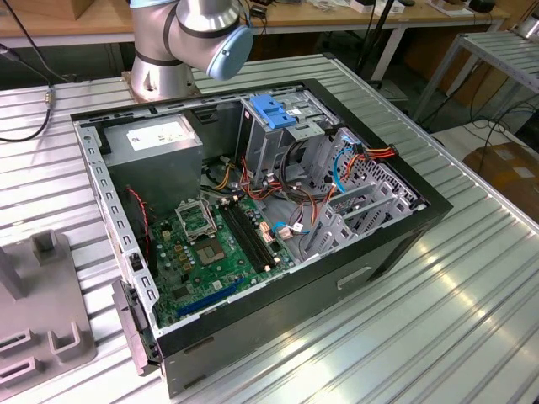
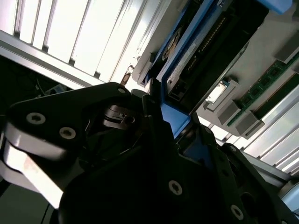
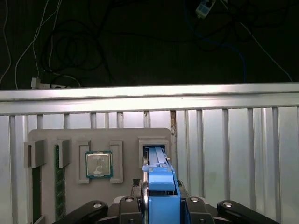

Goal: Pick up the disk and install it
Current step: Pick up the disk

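Note:
In the first wrist view the disk (image 3: 161,186) stands on edge, its blue plastic frame facing the camera. My gripper (image 3: 161,201) is shut on it, one black finger on each side. The disk's far end reaches into the rectangular slot (image 3: 155,143) of a grey holder plate (image 3: 126,136); whether it still rests in the slot I cannot tell. In the second wrist view the disk (image 2: 205,46) shows its dark connector edge and blue frame, held by the gripper (image 2: 170,123). The open computer case (image 1: 396,244) lies on the table in the exterior view.
The holder plate also carries a processor chip (image 3: 98,164) and a green memory stick (image 3: 58,186); it lies at the exterior view's left (image 1: 42,320). Inside the case are a motherboard (image 1: 210,244), a grey box with a white sticker (image 1: 156,139) and a blue-handled cage (image 1: 274,114). The arm's base (image 1: 185,34) stands behind.

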Controlling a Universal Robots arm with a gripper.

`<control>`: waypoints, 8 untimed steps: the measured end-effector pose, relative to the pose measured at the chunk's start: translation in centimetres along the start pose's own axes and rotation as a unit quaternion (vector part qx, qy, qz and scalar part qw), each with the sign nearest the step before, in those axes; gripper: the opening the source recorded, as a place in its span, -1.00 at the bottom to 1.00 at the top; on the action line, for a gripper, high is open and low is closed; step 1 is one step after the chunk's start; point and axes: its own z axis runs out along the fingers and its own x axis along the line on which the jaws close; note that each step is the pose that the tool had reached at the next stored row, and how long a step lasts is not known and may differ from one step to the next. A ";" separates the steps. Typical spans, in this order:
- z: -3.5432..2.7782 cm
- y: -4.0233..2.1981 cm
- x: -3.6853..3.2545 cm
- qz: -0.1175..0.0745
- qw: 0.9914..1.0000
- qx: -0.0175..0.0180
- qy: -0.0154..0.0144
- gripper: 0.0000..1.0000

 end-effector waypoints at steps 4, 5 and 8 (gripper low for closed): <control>0.00 0.00 0.00 -0.001 1.000 0.000 0.000 -0.25; 0.00 0.00 0.00 -0.001 1.000 0.000 0.000 -0.25; 0.00 0.00 0.00 -0.001 1.000 0.000 0.000 -0.25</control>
